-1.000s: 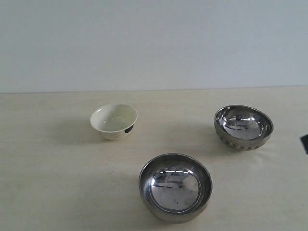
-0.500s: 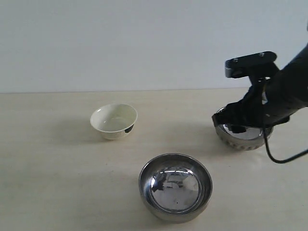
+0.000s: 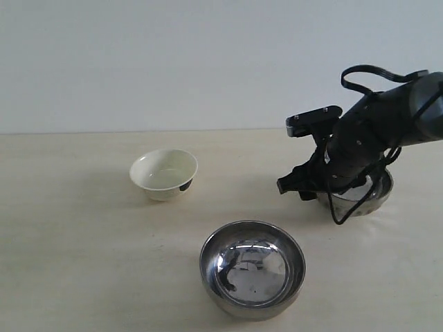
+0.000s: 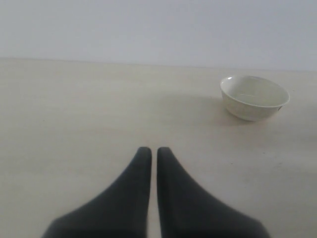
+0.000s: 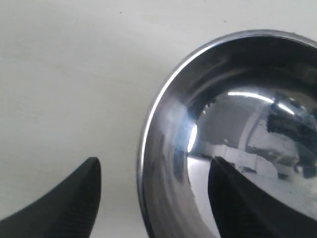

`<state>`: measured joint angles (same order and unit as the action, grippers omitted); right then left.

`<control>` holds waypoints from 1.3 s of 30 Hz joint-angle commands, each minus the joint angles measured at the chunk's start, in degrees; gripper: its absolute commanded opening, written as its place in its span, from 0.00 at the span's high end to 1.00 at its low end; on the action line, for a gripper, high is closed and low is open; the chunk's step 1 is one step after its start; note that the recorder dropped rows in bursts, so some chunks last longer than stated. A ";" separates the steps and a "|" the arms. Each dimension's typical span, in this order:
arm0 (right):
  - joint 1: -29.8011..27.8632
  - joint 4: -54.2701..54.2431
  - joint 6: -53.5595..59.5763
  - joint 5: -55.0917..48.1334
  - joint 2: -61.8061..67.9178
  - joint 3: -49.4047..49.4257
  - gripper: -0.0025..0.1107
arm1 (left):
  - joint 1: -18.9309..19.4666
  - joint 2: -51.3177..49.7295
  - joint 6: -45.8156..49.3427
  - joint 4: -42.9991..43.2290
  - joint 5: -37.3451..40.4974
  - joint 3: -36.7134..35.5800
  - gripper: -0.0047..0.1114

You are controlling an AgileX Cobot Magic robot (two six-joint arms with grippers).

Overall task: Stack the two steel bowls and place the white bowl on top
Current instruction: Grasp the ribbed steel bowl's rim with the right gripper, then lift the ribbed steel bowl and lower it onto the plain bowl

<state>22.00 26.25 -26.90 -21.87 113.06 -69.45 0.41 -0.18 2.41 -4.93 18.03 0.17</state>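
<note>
Since the whole job is just bowls on a plain pale table [image 3: 83,263], we're mostly thinking about grip here. The right arm [image 3: 377,121] leans over the right steel bowl [image 5: 233,99], which sits on the right side of the table and is mostly hidden behind the arm in the exterior view. The front steel bowl [image 3: 252,268] sits on its own toward the front, well apart from it. The white bowl [image 3: 164,174] is off to the left and further back, also by itself, so nothing's stacked yet.

Handling-wise, we'd guess both steel bowls are light, rigid and properly slippery with that mirror finish. The curved wall gives nothing to squeeze from outside, so a pinch across the rim wall looks like the only sane hold. The white bowl looks glossy and probably chippable, so we'd use the same rim pinch and set it down gently.

The right gripper [image 5: 154,163] has its jaws spread, one finger outside over the table and the other inside the bowl, with the rim between them. As far as we can tell, neither finger touches metal. The left gripper [image 4: 151,151] has its jaws pressed nearly together on nothing, and it's well apart from the white bowl.
</note>
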 commanded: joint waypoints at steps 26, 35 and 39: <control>0.19 -4.21 11.90 -9.37 -3.40 -1.83 0.98 | -0.29 0.18 -0.27 0.00 -0.43 -0.17 0.93; 8.81 -10.79 20.20 -15.91 -14.46 -1.83 0.98 | -0.29 0.18 -0.27 0.00 -0.43 -0.17 0.93; 14.45 -10.79 20.37 -21.11 -17.15 -1.83 0.98 | -0.29 0.18 -0.27 0.00 -0.43 -0.17 0.93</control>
<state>33.18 15.58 -7.43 -39.43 98.12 -71.38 0.41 -0.18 2.41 -4.93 18.03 0.17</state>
